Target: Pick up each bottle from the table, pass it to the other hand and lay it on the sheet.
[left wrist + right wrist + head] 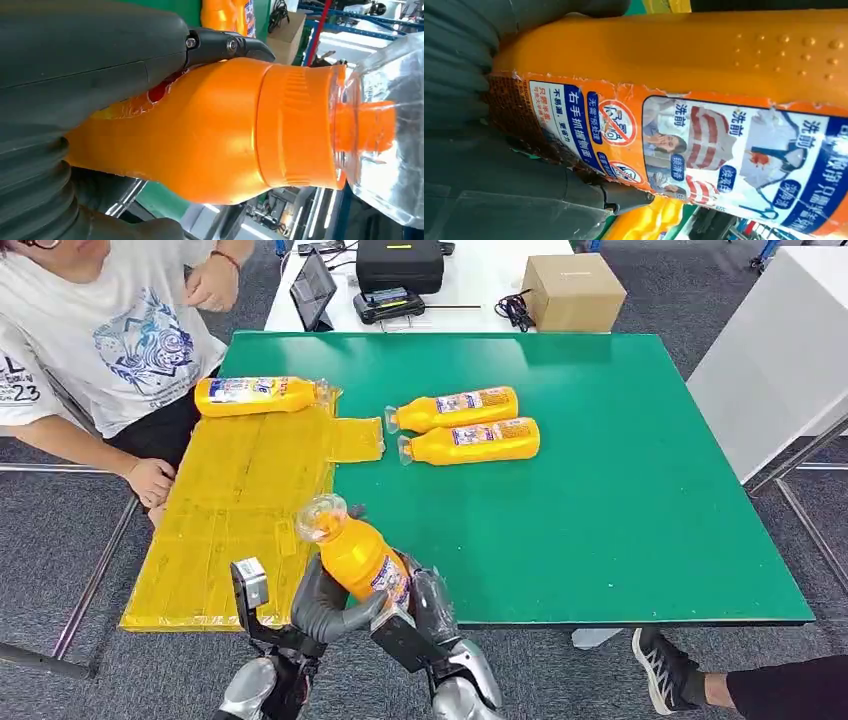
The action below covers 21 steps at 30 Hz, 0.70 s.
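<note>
I have both hands at one bottle (357, 555) at the near edge of the worktop (640, 530). My left hand (325, 608) is open around its body from the left, grey thumb not closed on it; my right hand (425, 605) clasps it from the right, fingers against the label. The left wrist view shows a dark finger (227, 46) along the orange shoulder, and the right wrist view shows a fingertip (626, 197) under the printed label. The bottle tilts up and to the left, its clear cap (320, 517) hanging over the edge of the yellow sheet (235, 520).

It is smooth orange plastic with a ribbed collar and raised dots on one side; the label's edges are torn.

On the far end of the sheet lies a second bottle (258, 395), on its side. Two more bottles (455, 409) (472, 441) lie side by side on the green worktop, just right of the sheet, caps toward it.

A person in a white shirt (110, 330) sits at the left, one hand (150, 481) at the sheet's edge. A cardboard box (572, 292) and a black case (400, 264) stand on the white table behind.
</note>
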Tool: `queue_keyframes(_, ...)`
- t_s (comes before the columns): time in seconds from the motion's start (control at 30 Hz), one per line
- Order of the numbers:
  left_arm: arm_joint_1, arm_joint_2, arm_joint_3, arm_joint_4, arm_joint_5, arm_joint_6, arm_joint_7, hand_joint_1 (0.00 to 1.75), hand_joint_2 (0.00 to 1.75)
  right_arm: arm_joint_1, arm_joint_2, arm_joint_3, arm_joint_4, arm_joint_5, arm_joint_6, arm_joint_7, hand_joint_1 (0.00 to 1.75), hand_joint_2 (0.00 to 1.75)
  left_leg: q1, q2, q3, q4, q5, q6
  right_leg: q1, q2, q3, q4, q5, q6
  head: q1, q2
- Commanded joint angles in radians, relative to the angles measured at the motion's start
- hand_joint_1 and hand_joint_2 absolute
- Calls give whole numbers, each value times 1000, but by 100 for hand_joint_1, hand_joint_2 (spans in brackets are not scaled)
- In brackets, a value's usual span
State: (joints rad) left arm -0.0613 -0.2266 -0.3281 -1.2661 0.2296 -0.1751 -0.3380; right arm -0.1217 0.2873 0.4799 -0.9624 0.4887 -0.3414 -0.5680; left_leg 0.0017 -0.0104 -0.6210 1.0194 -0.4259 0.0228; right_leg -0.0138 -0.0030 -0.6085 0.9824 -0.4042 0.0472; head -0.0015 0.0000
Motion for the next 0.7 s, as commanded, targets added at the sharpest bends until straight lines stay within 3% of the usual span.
queue_keyframes(0.03, -38, 29, -73, 88, -26, -22, 28, 0, 175, -107, 16, 95, 153, 4, 15, 30, 175, 175, 0, 3, 6, -1, -2, -1, 1, 2, 5, -1, -1, -2, 0, 0)
queue_keyframes(0.27, -64, 18, -64, 141, -32, -22, 29, 0, 175, -131, 49, 210, 251, 61, 89, 44, 175, 175, 1, 3, 7, -1, -3, -2, 1, 2, 6, -1, -2, -2, 0, 0)
queue_keyframes(0.7, -88, 10, -46, 171, -29, -19, 25, 0, 175, -153, 45, 269, 287, 85, 133, 53, 175, 175, 1, 1, 8, 0, -3, -2, 1, 0, 8, -1, -3, -2, 0, 0)
